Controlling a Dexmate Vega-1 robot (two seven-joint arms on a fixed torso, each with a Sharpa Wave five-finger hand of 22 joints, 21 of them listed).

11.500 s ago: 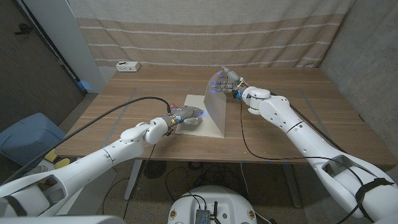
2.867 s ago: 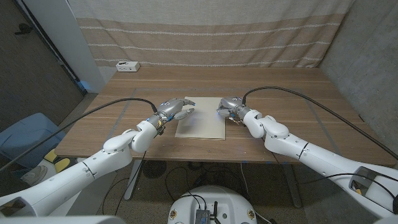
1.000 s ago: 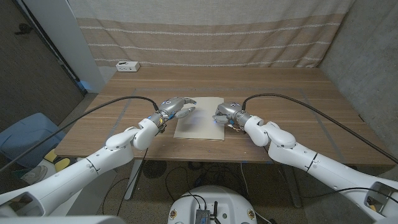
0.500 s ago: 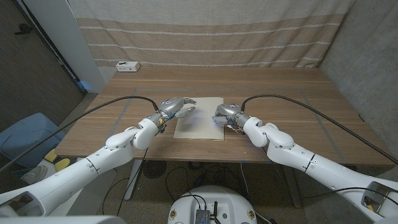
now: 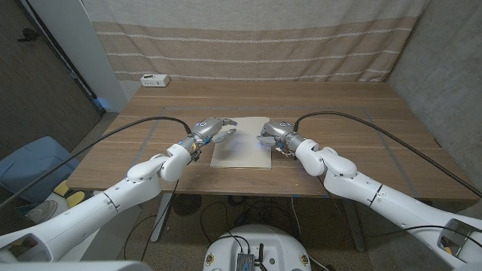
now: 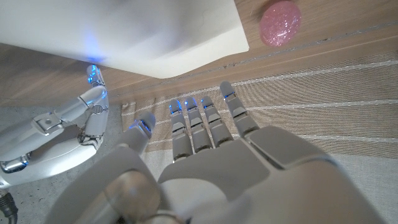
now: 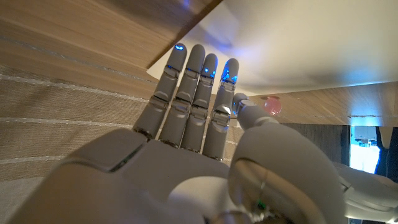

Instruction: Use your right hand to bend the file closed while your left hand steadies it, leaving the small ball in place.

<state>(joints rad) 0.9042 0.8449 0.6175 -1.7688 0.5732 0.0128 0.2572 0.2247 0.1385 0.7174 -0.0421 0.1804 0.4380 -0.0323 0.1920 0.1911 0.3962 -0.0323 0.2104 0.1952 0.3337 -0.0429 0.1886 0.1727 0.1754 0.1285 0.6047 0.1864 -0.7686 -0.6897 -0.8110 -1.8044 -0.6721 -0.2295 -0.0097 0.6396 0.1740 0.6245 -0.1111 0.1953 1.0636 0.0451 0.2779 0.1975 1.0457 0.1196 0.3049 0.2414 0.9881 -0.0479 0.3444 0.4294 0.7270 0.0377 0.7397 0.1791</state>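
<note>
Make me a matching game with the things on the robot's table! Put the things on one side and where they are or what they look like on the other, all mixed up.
Things:
1. file
2. small ball
3. white box
4. left hand

Descriptions:
A. pink and glittery
B. at the table's far left corner
C. lying closed and flat in the middle of the table
D. open, at the file's left edge

Pairs: 1-C, 2-A, 3-B, 4-D
</note>
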